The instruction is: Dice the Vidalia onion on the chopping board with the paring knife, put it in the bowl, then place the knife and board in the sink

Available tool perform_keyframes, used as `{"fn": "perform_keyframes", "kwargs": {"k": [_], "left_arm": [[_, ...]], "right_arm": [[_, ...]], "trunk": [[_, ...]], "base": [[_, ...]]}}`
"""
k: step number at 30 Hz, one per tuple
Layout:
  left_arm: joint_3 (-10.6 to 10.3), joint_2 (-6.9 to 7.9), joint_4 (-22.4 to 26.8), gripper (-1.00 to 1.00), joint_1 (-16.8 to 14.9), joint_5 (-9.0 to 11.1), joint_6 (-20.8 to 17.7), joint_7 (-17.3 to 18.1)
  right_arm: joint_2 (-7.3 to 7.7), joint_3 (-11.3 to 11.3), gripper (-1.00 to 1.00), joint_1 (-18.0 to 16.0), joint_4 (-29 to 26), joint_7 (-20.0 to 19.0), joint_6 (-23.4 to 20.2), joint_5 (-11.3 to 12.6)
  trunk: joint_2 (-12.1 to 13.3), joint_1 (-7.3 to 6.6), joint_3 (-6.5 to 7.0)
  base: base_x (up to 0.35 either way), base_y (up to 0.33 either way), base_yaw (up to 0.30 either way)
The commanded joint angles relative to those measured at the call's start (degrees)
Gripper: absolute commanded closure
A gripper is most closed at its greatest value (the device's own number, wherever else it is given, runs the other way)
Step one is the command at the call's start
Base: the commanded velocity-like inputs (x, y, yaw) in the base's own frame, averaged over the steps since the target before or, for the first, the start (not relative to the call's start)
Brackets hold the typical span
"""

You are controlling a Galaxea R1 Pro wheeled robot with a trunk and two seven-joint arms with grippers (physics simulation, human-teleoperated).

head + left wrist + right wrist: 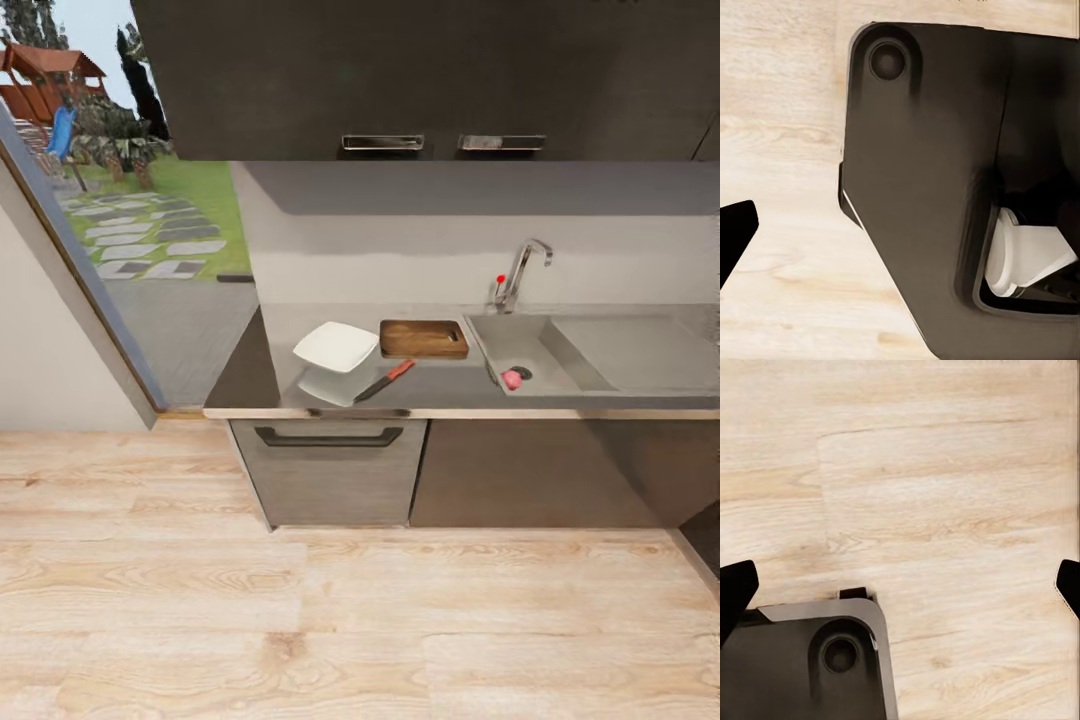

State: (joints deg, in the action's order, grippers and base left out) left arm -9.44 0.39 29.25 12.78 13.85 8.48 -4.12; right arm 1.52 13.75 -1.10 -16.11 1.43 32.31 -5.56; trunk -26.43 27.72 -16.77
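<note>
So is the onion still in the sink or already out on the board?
Still in the sink: the pinkish onion lies on the basin floor of the sink beside the drain, and the chopping board is bare.

On the worktop [440, 385] lie one white bowl [336, 346], one chopping board [424, 339] and one paring knife [385, 381]. One sink [520, 345] is set into it, with one tap [522, 270] bearing one red knob [500, 279], and one pinkish onion [512, 379] in the basin. Two handles [383, 142] show on the upper cabinets, and one dark handle [329, 437] below the worktop.
</note>
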Motion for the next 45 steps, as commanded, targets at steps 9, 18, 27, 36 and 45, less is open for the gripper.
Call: {"fn": "perform_keyframes", "kwargs": {"k": [9,18,27,36,45], "left_arm": [[-0.34,0.05,0.10,-1.00,0.04,0.49,0.14,-0.45],[-0.34,0.05,0.10,-1.00,0.03,0.48,0.14,-0.45],[-0.32,0.05,0.10,-1.00,0.01,0.50,0.14,-0.45],[-0.32,0.05,0.10,-1.00,0.03,0.50,0.14,-0.45],[-0.35,0.02,0.09,-1.00,0.05,0.50,0.14,-0.45]], "right_arm": [[-0.24,0.30,-1.00,-0.04,0.11,0.15,0.13,-0.59],[-0.28,0.24,-1.00,-0.04,0.16,0.15,0.11,-0.59],[-0.29,0.23,-1.00,-0.04,0.20,0.15,0.04,-0.64],[-0.29,0.19,-1.00,-0.04,0.20,0.15,0.04,-0.66],[-0.29,0.14,-1.00,-0.04,0.20,0.15,0.04,-0.68]], "trunk": [[-0.08,0.03,0.75],[-0.08,0.03,1.57],[-0.08,0.03,2.39],[-0.08,0.03,3.20],[-0.08,0.03,4.01]], "base": [[0.007,-0.305,0.000],[0.153,-0.308,0.000],[0.172,-0.307,0.002],[0.120,-0.307,0.078],[0.080,-0.307,0.110]]}}
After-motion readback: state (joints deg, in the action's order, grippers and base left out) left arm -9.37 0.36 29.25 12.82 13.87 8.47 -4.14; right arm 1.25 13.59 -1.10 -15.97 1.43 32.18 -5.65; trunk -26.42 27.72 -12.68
